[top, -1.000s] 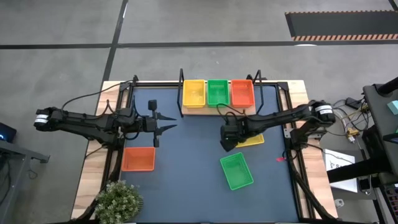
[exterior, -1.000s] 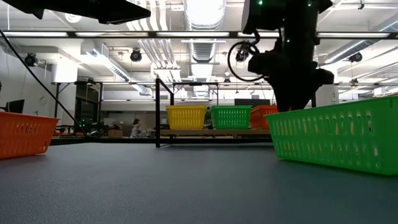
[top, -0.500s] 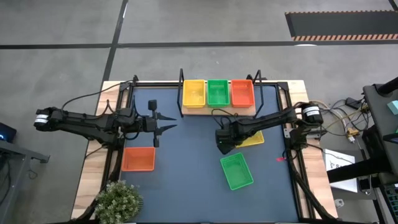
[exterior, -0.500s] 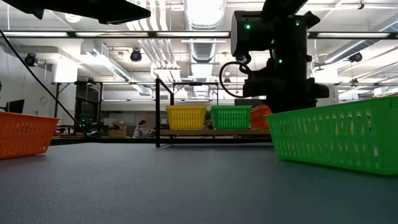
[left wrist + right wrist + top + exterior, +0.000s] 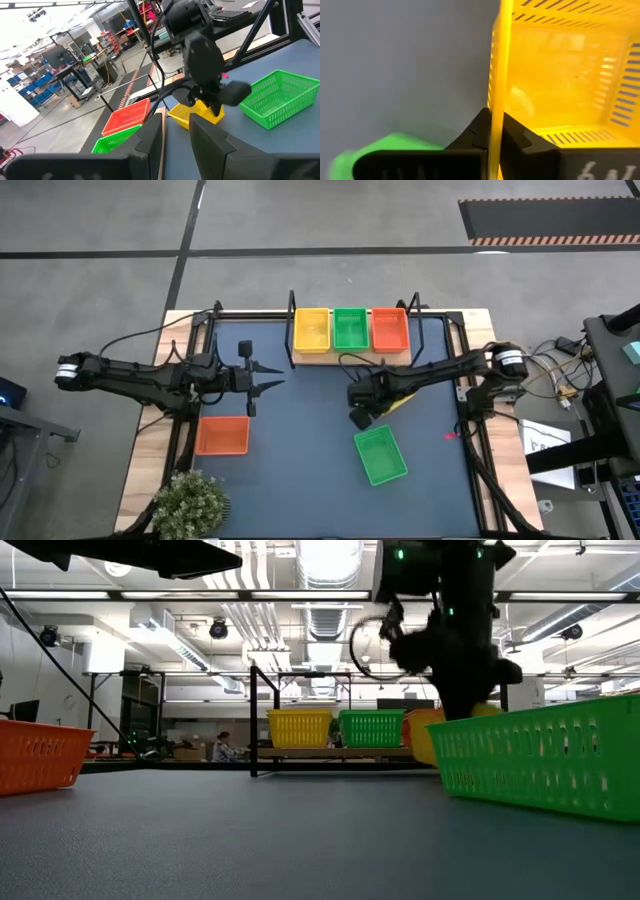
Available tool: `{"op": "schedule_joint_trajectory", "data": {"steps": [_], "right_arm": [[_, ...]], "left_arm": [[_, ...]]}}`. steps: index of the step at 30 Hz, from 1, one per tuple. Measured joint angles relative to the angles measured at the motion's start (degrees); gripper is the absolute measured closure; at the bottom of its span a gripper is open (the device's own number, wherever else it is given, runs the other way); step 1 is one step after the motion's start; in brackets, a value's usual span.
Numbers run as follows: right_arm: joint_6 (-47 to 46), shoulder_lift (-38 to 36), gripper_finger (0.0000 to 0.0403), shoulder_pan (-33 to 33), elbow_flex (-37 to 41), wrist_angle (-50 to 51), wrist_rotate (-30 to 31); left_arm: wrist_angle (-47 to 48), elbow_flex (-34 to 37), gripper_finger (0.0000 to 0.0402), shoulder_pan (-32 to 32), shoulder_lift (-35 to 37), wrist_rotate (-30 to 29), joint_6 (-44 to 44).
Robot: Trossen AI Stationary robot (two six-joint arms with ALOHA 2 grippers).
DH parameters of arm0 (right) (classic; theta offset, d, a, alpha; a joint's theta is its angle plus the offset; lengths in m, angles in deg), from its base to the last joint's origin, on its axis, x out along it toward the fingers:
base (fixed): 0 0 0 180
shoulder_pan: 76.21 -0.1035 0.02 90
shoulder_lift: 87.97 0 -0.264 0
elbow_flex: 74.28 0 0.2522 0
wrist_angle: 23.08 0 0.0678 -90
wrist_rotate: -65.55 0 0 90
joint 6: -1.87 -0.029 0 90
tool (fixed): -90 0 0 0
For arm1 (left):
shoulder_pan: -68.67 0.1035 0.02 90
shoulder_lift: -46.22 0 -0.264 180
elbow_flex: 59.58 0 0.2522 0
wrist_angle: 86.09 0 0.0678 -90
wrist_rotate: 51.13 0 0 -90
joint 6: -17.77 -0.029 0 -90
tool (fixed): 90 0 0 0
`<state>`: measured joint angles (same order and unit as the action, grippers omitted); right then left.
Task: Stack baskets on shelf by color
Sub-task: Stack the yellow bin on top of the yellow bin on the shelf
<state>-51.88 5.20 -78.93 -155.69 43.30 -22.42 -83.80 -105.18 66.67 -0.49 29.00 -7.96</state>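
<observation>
The wooden shelf (image 5: 350, 358) at the table's far edge carries a yellow basket (image 5: 312, 330), a green one (image 5: 349, 328) and a red-orange one (image 5: 390, 330) side by side. A second yellow basket (image 5: 192, 114) lies mid-table, mostly hidden under my right arm in the high view, with my right gripper (image 5: 495, 122) shut on it. A green basket (image 5: 381, 455) and an orange basket (image 5: 222, 436) rest flat on the blue tabletop. My left gripper (image 5: 275, 385) hovers level at the left, open and with nothing in it. My right gripper pinches one side wall of the yellow basket at its top rim (image 5: 496, 100), one finger inside the basket and one outside. The fingers come steeply from above and lie across the wall. The basket sits tilted (image 5: 428, 735), its gripped side raised.
Black metal posts (image 5: 292, 310) stand at the shelf's ends and a black frame runs along the table's sides. A potted plant (image 5: 190, 500) stands at the near left corner. The loose green basket lies just near of my right gripper. A person (image 5: 222, 747) shows far behind the table.
My right gripper has gone a little toward the table's left edge and down, and has taken hold of the yellow basket's wall. The basket, flat before, now shows tilted in the low view.
</observation>
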Motion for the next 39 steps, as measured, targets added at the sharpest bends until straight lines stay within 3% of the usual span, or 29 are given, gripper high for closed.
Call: {"op": "schedule_joint_trajectory", "data": {"steps": [5, 16, 22, 30, 39], "right_arm": [[9.2, -2.4, 0.0392, -0.5, -4.0, -0.1, -4.4], [35.3, -2.3, 0.0394, -4.0, -16.4, -0.2, -4.1], [48.8, -2.3, 0.0394, -5.3, -20.8, -0.3, 1.3], [59.1, -2.3, 0.0394, -3.4, -22.6, -0.7, 18.2], [69.0, -2.3, 0.0394, 4.7, -22.6, -3.6, 18.1]], "left_arm": [[0.0, 0.0, 0.0320, 0.0, 0.0, 0.0, 0.0], [0.0, 0.0, 0.0320, 0.0, 0.0, 0.0, -0.1], [0.0, 0.0, 0.0320, 0.0, 0.0, 0.0, -0.1], [0.0, 0.0, 0.0320, 0.0, 0.0, 0.0, -0.1], [0.6, 0.0, 0.0320, 0.0, 0.0, 0.0, -0.1]]}}
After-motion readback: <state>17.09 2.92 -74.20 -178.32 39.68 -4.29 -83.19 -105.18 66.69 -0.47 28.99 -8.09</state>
